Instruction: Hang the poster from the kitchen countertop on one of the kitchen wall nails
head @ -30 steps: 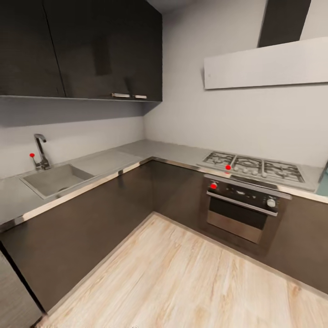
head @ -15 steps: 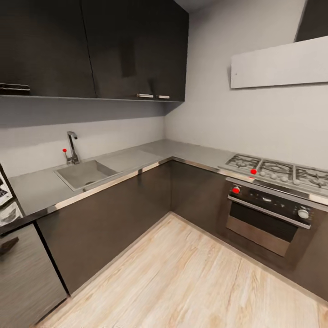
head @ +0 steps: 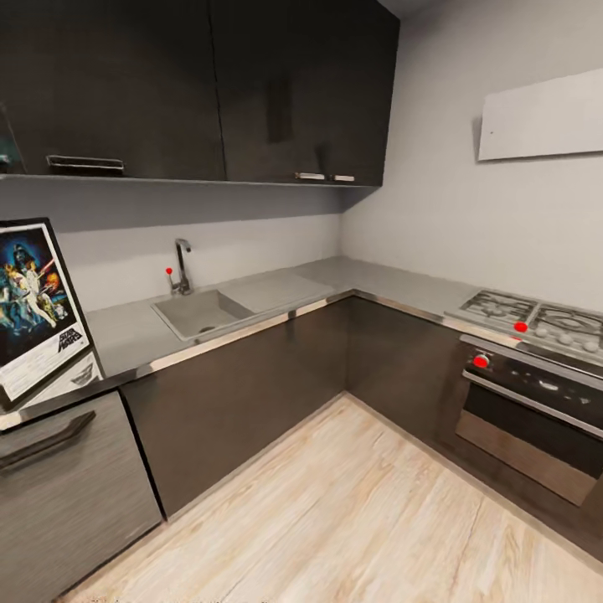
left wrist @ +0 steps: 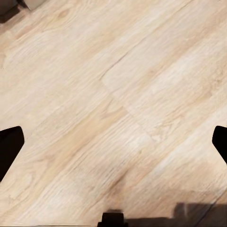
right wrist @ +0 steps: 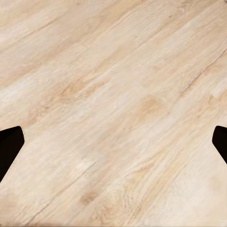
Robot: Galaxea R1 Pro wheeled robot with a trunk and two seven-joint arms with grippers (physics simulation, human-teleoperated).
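- Far left of the head view: the poster (head: 38,306), standing upright on the kitchen countertop (head: 126,335), tilted back toward the wall, long axis roughly vertical. Black frame, white border, dark blue art all readable; left edge cut off by the picture.
- Right below it: a grey-fronted drawer unit (head: 67,486) with a dark bar handle.
- Moving right along the counter: built-in sink (head: 201,311) with the chrome tap (head: 181,266) behind it, well apart from the poster.
- Above all that: dark wall cabinets (head: 209,88) running to the corner.
- Past the corner: gas hob (head: 536,322) with the oven (head: 536,410) under it, and a pale panel (head: 544,117) high on the wall. Can't make out a nail anywhere, too small to tell.
- Left gripper (left wrist: 113,146): fingers spread wide, nothing between them, just pale wood floor (left wrist: 118,94) underneath.
- Right gripper (right wrist: 113,146): same deal, spread wide and empty over the floor.
- Key relation: poster sits off to the robot's left and up at counter height, while both grippers point down at the floor. Looks like the left arm is the nearer one, but probably needs more turning or driving leftward first to get the whole frame within reach.
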